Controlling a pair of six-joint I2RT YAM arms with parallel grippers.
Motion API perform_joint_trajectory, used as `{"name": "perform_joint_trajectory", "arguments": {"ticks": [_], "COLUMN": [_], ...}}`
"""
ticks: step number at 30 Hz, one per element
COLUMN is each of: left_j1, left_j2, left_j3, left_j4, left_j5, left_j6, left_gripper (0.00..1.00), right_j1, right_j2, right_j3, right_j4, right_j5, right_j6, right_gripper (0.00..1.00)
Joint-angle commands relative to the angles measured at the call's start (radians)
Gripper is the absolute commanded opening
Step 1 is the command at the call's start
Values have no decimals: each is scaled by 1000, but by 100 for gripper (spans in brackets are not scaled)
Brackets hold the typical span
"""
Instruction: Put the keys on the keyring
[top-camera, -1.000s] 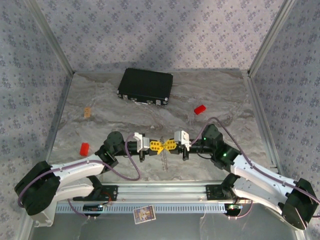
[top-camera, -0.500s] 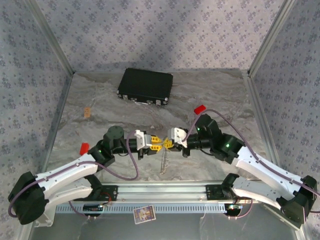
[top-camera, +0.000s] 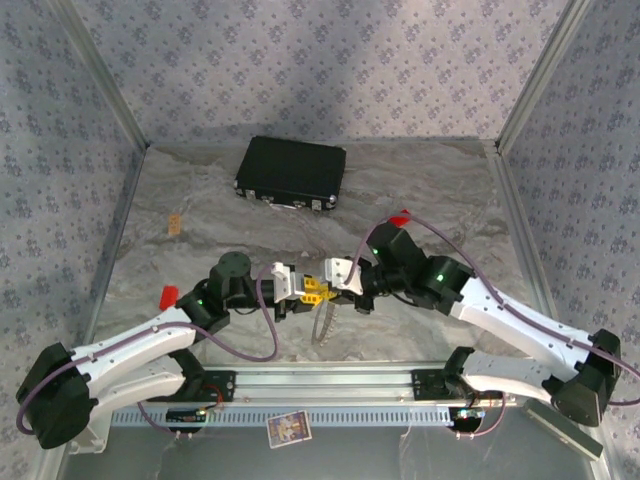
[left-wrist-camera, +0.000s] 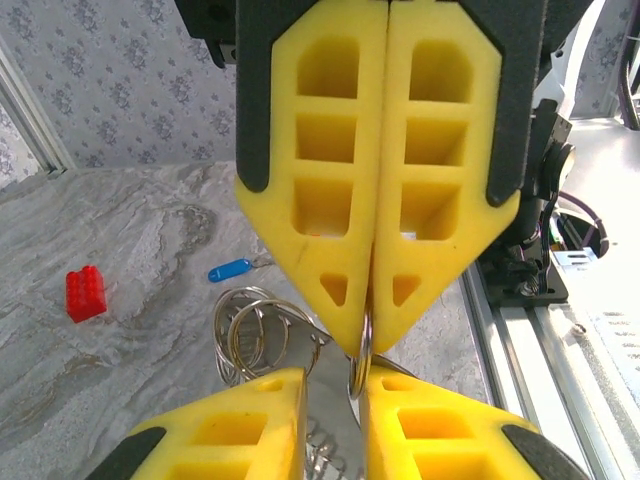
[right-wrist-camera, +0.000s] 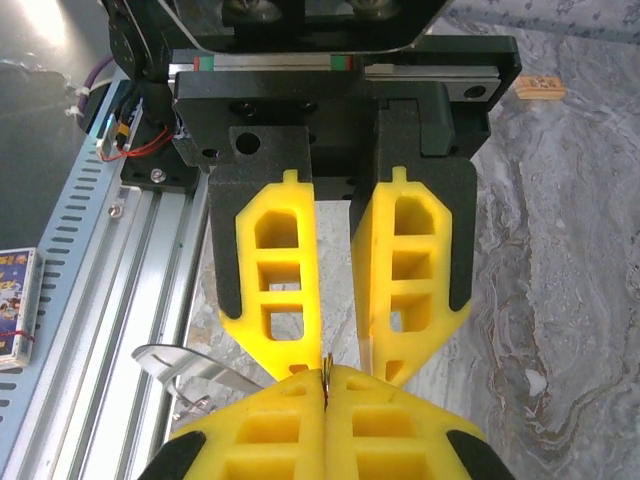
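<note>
- The keyring (left-wrist-camera: 358, 366) is sitting edge-on in my right pincer (right-wrist-camera: 326, 384), whose pads are pressing flat together on the thin wire, hanging in the air above the near middle of the desk (left-wrist-camera: 120, 215).
- My left pincer (left-wrist-camera: 335, 382) is closing: it is tip to tip against the right one, and its jaws are still standing a little apart, straddling the ring without, as far as I can tell, squeezing it.
- My right arm has also been swinging in toward the middle.
- I am reading this as my left pincer taking hold of the ring too, while the right one is keeping its grip.
- The blue-headed key (left-wrist-camera: 232, 270) is lying on the desk beyond, well apart from the ring, so threading is not yet starting.
</note>
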Motion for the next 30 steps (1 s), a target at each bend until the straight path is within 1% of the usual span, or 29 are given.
{"name": "perform_joint_trajectory", "arguments": {"ticks": [1, 4, 6, 8, 9, 10, 11, 13, 16, 20, 25, 30], "left_j1": [-6, -6, -6, -6, -6, -6, -5, -6, -6, -6, -6, -6], "left_j2": [4, 5, 4, 3, 3, 1, -2, -8, -15, -12, 6, 20], "left_j3": [40, 40, 39, 38, 38, 36, 32, 15, -18, -43, -31, -26], "left_j4": [-1, -2, -3, -5, -4, -4, 2, 35, 128, 229, 238, 253], "left_j5": [38, 41, 41, 42, 41, 42, 44, 46, 48, 51, 79, 98], "left_j6": [13, 13, 16, 21, 21, 21, 18, 6, -38, -85, -91, -104], "left_gripper": [20, 17, 10, 0, 0, 0, 0, 0, 0, 0, 0, 0], "right_j1": [22, 30, 29, 26, 22, 9, -8, -57, -120, -130, -116, -101], "right_j2": [22, 38, 40, 31, 18, -1, -32, -97, -176, -205, -172, -142], "right_j3": [60, 73, 75, 73, 65, 46, 16, -59, -169, -254, -276, -275], "right_j4": [-43, -63, -67, -66, -55, -32, 3, 93, 234, 341, 403, 430], "right_j5": [42, 46, 35, 20, 12, 2, -20, -75, -162, -184, -198, -197], "right_j6": [-31, -41, -41, -39, -31, -17, -3, 37, 122, 179, 218, 223], "right_gripper": [0, 0, 0, 0, 5, 17, 23, 26, 27, 27, 26, 22]}}
